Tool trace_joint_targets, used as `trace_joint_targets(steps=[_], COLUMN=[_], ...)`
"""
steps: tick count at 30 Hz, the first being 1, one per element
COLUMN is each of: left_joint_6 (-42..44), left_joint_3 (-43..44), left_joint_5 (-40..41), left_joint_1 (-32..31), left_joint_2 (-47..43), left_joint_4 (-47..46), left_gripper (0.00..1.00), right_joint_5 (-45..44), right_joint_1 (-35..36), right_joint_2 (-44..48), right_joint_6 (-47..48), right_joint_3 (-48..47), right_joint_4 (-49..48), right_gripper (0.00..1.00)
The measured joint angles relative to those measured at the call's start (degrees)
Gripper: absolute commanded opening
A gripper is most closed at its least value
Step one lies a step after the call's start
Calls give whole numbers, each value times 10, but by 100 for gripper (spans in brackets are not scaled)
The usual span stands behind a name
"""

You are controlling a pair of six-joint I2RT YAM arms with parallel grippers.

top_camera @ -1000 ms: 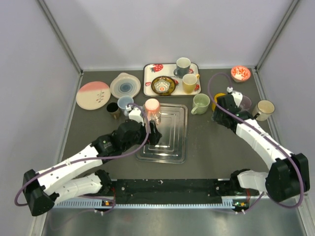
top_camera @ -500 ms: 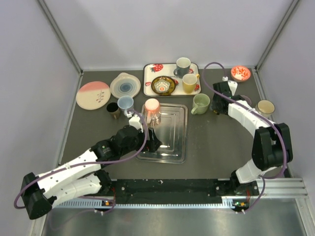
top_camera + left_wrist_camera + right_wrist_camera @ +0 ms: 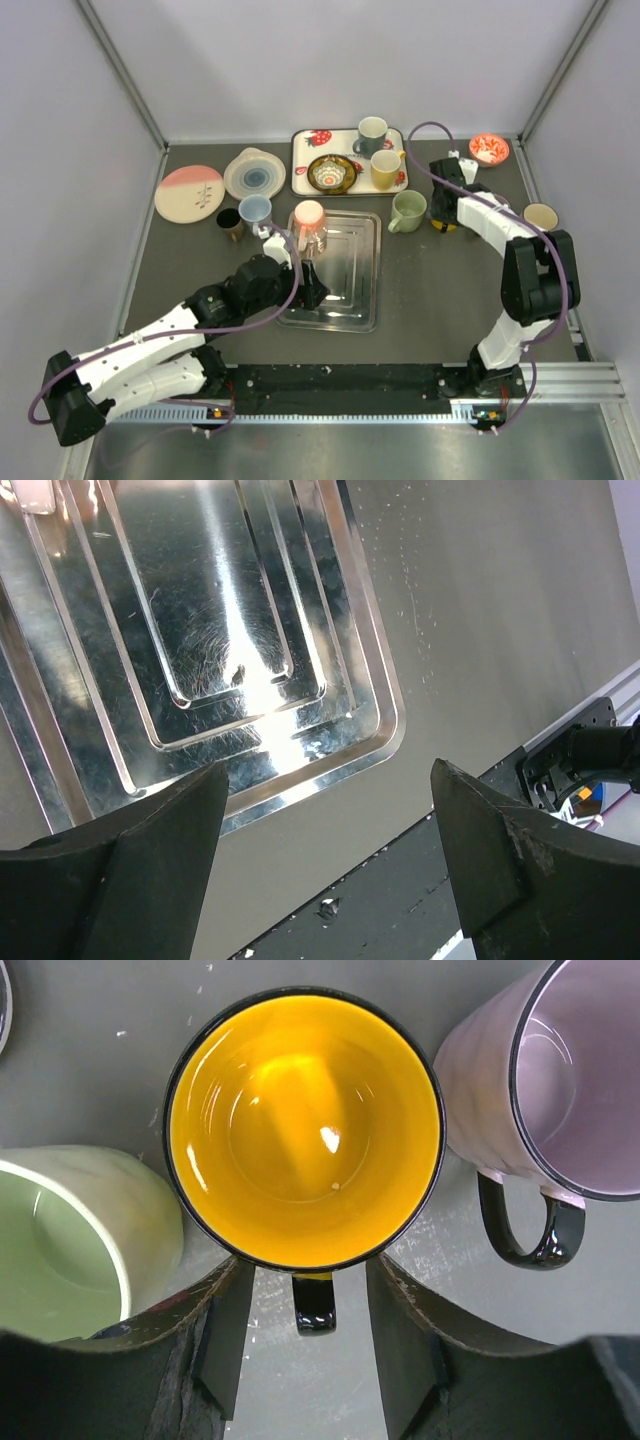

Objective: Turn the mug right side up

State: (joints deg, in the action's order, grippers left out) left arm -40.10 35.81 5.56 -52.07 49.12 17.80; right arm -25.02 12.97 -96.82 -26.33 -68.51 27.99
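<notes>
A pink and white mug (image 3: 309, 222) stands at the far left corner of the metal tray (image 3: 345, 300). Its round pink top faces the camera; I cannot tell whether that is base or mouth. Only a sliver of it shows in the left wrist view (image 3: 25, 492). My left gripper (image 3: 312, 285) (image 3: 328, 780) is open and empty, over the tray's near part, apart from the mug. My right gripper (image 3: 445, 205) (image 3: 310, 1300) is open, its jaws either side of the black handle of an upright mug with a yellow inside (image 3: 305, 1125).
A green mug (image 3: 407, 211) (image 3: 60, 1240) and a lilac mug (image 3: 560, 1080) flank the yellow one. A beige mug (image 3: 541, 217) and red bowl (image 3: 488, 149) sit at the right. A strawberry tray (image 3: 300, 150) holds mugs and a bowl. Two plates (image 3: 189, 193) and two small cups (image 3: 254, 210) lie at the left.
My left gripper has drawn back from the pink mug toward the near edge. My right arm has moved toward the far side, and now sits over the yellow mug's handle.
</notes>
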Motion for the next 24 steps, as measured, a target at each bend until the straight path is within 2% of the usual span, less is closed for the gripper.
trace_joint_targets(steps=[6,12,18,24], left_joint_6=[5,9,9,9], left_joint_3=[-2,-5,-6,-9], left_joint_5=[-2,-8,-16,-17], left_joint_1=[0,0,0,0], left_joint_2=[1,9,12,13], left_joint_4=[-13,-23,-28,-36], left_gripper=[85,84,83,83], right_joint_5=[-2,-7,-6,-2], right_joint_1=[-5,-9,-10,-12], right_joint_2=[-15,-24,-24,-17], right_joint_6=[4,8,5,3], right_joint_3=[-9,-10,-10,-2], right_joint_4=[1,-1,-4,-10], right_gripper=[38,22,0,0])
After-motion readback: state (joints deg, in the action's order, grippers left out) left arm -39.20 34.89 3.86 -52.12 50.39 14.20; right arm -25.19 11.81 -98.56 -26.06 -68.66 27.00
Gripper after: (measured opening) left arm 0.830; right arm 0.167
